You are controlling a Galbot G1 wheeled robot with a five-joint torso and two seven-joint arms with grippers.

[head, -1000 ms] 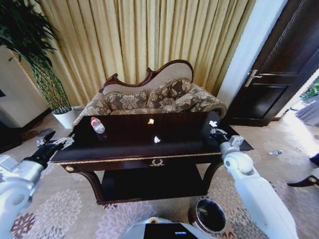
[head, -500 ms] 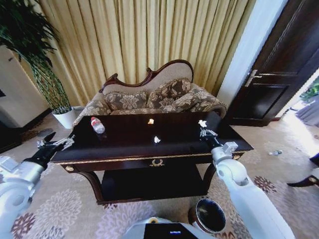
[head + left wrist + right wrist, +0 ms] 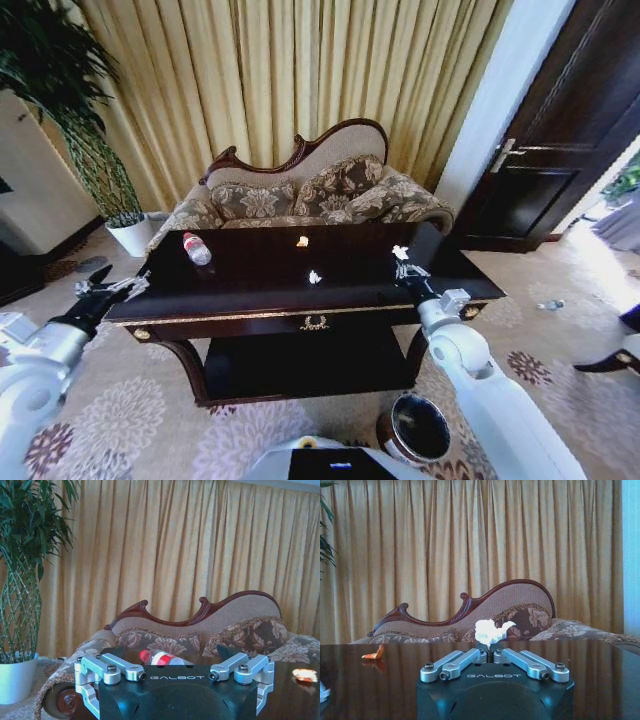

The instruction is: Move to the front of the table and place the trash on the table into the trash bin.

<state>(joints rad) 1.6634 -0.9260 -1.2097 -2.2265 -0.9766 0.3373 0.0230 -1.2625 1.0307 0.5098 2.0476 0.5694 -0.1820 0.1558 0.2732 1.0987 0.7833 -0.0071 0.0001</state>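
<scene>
- Curtains [image 3: 300, 80]: gold, pleated, across the whole far wall behind everything you are working with.
- Sofa [image 3: 310, 195]: carved dark frame, floral cushions, directly behind the table on its far side.
- Table [image 3: 250, 300]: long glossy dark-brown top with gold trim, emblem at front centre, lower shelf beneath. You are facing its front edge, roughly centred.
- Potted plant [image 3: 70, 110]: far left, in a white pot on the floor, well apart from the table.
- Trash bin [image 3: 417, 430]: round and dark, on the carpet near you, right of centre, below the table's right front leg.
- Left gripper [image 3: 100, 290]: you have it off the table's left end, about level with the top; jaws spread apart with nothing between them, as the left wrist view confirms.
- Right gripper [image 3: 403, 262]: over the right part of the table top; jaws drawn together, clamped on a white scrap.
- Water bottle [image 3: 196, 249]: clear with a red cap, lying on the table's left part, near its far edge.
- White scrap [image 3: 490, 631]: crumpled, pinched at the right gripper's tips and sticking out beyond them, above the table surface.
- Second white scrap [image 3: 314, 277]: on the table at about centre, well left of the right gripper.
- Pale yellow scrap [image 3: 302, 241]: on the table near the far edge, just beyond the second white scrap; it looks orange in the right wrist view.
</scene>
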